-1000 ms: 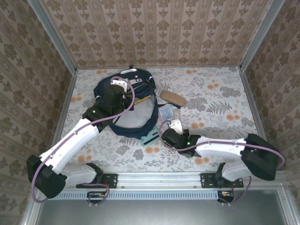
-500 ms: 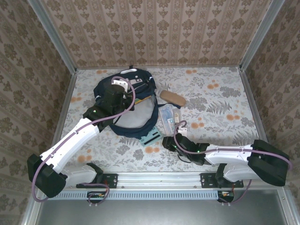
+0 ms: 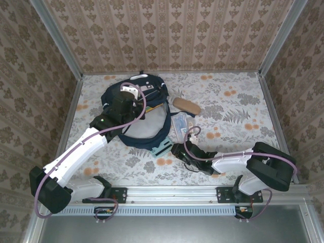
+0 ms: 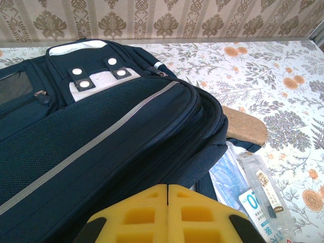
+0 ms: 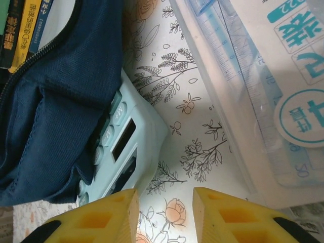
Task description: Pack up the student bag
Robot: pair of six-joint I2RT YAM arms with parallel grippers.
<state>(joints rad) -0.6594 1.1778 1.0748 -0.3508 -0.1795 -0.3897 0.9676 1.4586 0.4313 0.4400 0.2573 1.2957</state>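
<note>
Backpack on a floral table: the student bag (image 3: 144,126), navy with a pale reflective stripe, is lying at about ten o'clock from the centre of the table (image 3: 238,101), with its main compartment gaping open toward the arms. The left pincer (image 4: 168,192) is hovering low over the bag's upper flap, its yellow fingers pressed tightly together with nothing visible between them.

The right pincer (image 5: 164,195) is reaching in at six o'clock of the table, close to the cloth. Its fingers are standing apart, with only the printed tablecloth showing in the gap. Just beside its left finger, at nine o'clock in the right wrist view, a mint-green calculator (image 5: 129,147) is lying flat, and the bag's navy edge is draping over part of its keys. Book spines (image 5: 20,30) are showing inside the zip opening at eleven o'clock of that view.

A clear packet (image 3: 181,124) printed in blue is lying at four o'clock of the bag, between the bag and the right pincer. A brown case (image 3: 186,106) is resting at three o'clock of the bag, close against its side.
</note>
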